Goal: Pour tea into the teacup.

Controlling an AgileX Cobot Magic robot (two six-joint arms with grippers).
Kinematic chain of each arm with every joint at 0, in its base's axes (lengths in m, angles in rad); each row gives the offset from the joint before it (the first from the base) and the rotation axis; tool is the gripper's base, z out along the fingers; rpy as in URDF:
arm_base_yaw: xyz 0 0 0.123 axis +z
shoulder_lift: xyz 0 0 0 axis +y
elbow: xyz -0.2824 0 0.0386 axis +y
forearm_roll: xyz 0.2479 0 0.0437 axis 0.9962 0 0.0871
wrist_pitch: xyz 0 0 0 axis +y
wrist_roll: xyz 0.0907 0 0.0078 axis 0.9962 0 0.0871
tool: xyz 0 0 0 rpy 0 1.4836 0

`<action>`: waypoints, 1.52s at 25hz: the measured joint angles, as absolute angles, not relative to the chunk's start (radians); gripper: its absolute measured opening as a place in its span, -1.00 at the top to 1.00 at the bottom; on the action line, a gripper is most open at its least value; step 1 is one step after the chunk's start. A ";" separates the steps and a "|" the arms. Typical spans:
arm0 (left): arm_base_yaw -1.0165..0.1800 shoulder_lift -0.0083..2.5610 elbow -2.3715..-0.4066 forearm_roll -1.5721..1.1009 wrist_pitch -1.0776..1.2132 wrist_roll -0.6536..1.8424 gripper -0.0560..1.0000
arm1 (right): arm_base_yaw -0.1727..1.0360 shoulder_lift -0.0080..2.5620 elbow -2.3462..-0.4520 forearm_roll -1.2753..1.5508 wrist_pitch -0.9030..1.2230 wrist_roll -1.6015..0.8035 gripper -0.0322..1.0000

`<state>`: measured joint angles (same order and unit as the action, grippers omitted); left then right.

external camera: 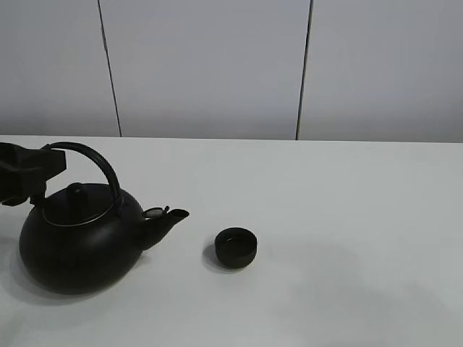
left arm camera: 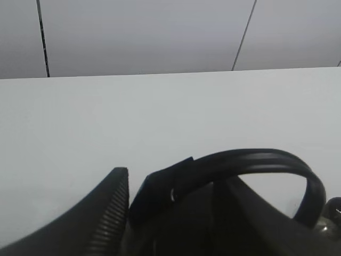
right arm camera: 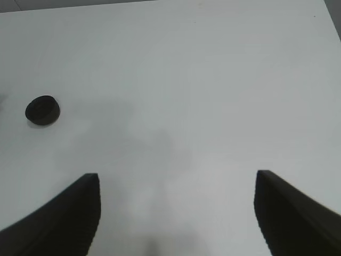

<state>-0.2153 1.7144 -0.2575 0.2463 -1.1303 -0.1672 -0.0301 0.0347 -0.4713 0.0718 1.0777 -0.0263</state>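
I am judging the small round matte-black handleless teacup to be light, rigid and breakable, easily nudged across the smooth white surface; it is sitting upright at centre, just beside the spout. Low and bowl-shaped, it is offering only its rim and outer wall for a hold. I am judging the big black round-bodied kettle, at nine o'clock from the cup, to be heavy; its arched handle is the place to take it. The left end effector is sitting at that handle; I cannot tell whether it is gripping. The right end effector is standing wide apart, empty, well away from the cup.
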 joint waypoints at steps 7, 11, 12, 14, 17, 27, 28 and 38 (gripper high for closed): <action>-0.215 1.710 -0.216 0.243 -1.143 -0.170 0.21 | -0.030 0.035 -0.471 0.072 1.078 -0.026 -0.12; -0.215 1.710 -0.182 0.242 -1.145 -0.171 0.21 | -0.030 0.035 -0.471 0.072 1.078 -0.026 -0.12; -0.215 1.709 -0.177 0.241 -1.145 -0.171 0.21 | -0.030 0.035 -0.471 0.072 1.078 -0.026 -0.12; -0.215 1.709 -0.170 0.236 -1.145 -0.172 0.21 | -0.030 0.035 -0.471 0.072 1.078 -0.026 -0.12; -0.215 1.709 -0.161 0.224 -1.146 -0.189 0.21 | -0.030 0.035 -0.471 0.072 1.078 -0.026 -0.12; -0.124 1.642 -0.121 0.166 -1.151 -0.240 0.21 | -0.030 0.035 -0.471 0.072 1.078 -0.026 -0.12; -0.097 1.640 -0.120 0.180 -1.151 -0.250 0.21 | -0.030 0.035 -0.471 0.072 1.078 -0.026 -0.12; 0.297 1.640 -0.224 0.413 -1.151 -0.463 0.21 | -0.030 0.035 -0.471 0.072 1.078 -0.026 -0.12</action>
